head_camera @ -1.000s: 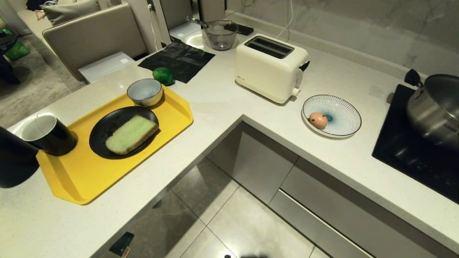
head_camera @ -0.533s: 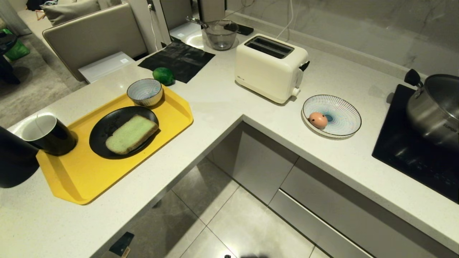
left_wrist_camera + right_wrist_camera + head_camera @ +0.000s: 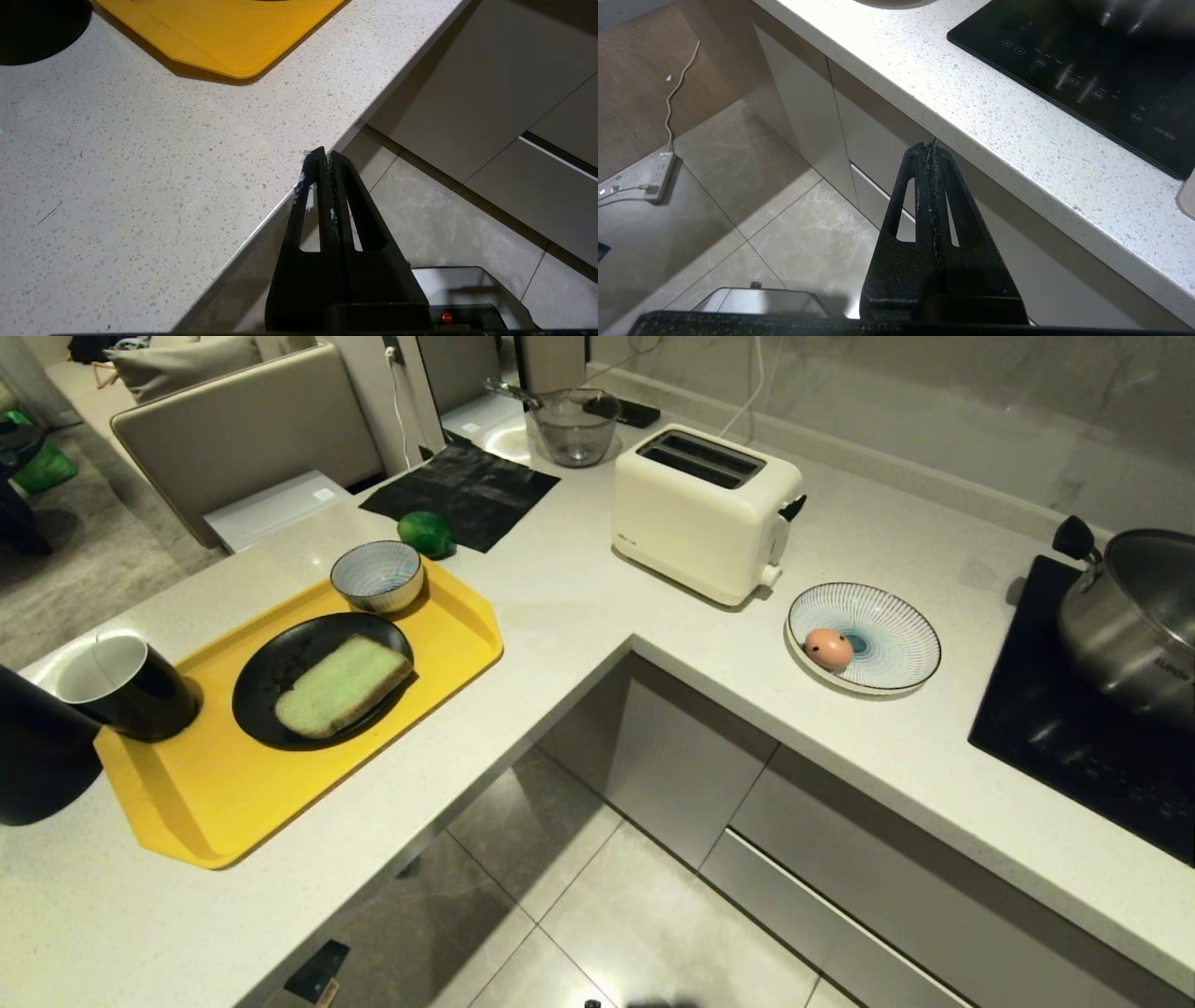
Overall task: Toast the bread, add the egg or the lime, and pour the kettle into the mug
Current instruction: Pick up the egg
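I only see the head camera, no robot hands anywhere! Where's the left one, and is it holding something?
Observer: The left gripper hangs by the counter edge near the yellow tray, shut and empty.
Operator: And the other one?
Observer: The right gripper is shut and empty too, just past the counter edge beside the black cooktop.
Operator: What's under it?
Observer: Floor tiles, with a power strip lying there.

Domestic kitchen. L-shaped speckled white stone countertop (image 3: 579,607) over grey handleless cabinet fronts (image 3: 653,756). Cream two-slot toaster (image 3: 705,513) at far centre. Black induction hob (image 3: 1074,728) with stainless steel pot (image 3: 1134,616) at right. Grey tiled floor (image 3: 616,933). Beige upholstered seating (image 3: 243,429) far left.
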Controlling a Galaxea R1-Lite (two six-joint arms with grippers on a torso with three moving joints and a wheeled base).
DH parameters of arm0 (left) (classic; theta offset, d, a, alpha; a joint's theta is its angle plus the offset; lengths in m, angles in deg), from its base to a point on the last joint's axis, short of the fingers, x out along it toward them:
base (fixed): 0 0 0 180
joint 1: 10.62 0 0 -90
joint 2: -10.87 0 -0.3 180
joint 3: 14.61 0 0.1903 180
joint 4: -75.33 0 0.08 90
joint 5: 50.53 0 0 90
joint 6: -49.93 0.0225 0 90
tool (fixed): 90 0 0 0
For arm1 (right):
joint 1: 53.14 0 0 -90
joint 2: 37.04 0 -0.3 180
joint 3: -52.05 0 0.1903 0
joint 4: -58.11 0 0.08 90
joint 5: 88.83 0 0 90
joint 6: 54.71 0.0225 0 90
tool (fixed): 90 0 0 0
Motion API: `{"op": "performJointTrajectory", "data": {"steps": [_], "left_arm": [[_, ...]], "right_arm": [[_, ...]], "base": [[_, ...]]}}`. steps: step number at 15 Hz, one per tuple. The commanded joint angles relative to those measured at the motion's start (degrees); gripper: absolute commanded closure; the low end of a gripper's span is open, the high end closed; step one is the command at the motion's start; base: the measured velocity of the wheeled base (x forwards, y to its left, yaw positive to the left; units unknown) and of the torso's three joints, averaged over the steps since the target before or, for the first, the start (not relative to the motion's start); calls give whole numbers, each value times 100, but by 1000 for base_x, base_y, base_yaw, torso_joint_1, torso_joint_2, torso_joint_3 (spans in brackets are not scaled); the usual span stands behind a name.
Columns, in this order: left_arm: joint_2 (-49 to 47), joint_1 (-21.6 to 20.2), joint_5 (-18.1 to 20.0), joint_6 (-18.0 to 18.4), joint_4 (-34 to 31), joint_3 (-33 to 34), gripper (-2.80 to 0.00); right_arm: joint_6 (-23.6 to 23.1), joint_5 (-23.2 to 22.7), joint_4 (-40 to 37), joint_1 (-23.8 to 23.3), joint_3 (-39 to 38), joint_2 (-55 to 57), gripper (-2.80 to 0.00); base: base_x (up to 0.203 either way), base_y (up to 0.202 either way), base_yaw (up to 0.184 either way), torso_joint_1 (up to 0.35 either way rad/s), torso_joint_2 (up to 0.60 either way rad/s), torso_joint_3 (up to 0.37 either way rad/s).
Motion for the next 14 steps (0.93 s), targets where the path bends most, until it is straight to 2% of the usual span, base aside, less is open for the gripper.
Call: {"op": "performJointTrajectory", "data": {"steps": [1,11,12,14], "left_arm": [[-5,-2,-2,0,-2,0,0],[-5,-2,-5,0,-2,0,0],[-5,-2,3,0,-2,0,0],[-5,-2,2,0,-2,0,0]], "right_arm": [[-15,-11,8,0,-149,9,0],[-69,-19,-18,0,-74,9,0],[-69,-3,-32,0,103,9,0],[-62,49,-265,0,937,64,0]], "base": [[0,0,0,0,0,0],[0,0,0,0,0,0],[0,0,0,0,0,0],[0,0,0,0,0,0]]}}
